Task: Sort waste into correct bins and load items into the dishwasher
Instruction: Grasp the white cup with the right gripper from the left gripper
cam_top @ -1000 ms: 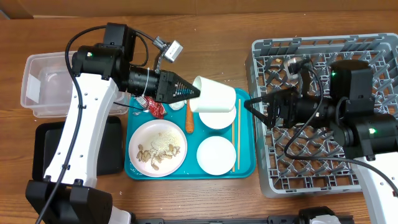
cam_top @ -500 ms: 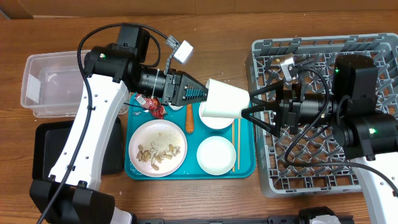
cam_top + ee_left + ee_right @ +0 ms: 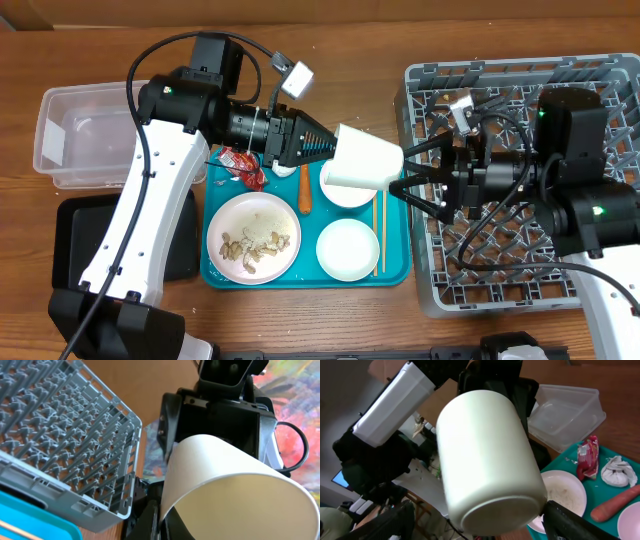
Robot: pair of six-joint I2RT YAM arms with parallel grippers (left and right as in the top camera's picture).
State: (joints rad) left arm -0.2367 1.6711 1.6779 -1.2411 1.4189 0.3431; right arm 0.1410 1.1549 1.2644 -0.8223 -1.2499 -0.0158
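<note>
My left gripper [image 3: 322, 150] is shut on the rim of the small white cup [image 3: 365, 162] and holds it on its side in the air above the teal tray's right part. In the left wrist view the cup [image 3: 240, 490] fills the right half, its rim pinched in my left gripper [image 3: 161, 525]. My right gripper [image 3: 405, 172] is open, its fingers either side of the cup's base. The right wrist view shows the cup [image 3: 490, 455] between the spread fingers of my right gripper [image 3: 476, 507]. The grey dish rack [image 3: 425, 80] stands at the right.
The teal tray [image 3: 395, 270] holds a plate with food scraps [image 3: 252, 237], two bowls [image 3: 348, 249] [image 3: 345, 192], a carrot [image 3: 304, 193], chopsticks [image 3: 379, 225], a red wrapper [image 3: 245, 165] and a paper wad [image 3: 618, 471]. A clear tub [image 3: 75, 135] and a black tray [image 3: 70, 235] lie at the left.
My left gripper carried the cup to the right, toward the rack. My right gripper came left with its fingers spread and now straddles the cup's base.
</note>
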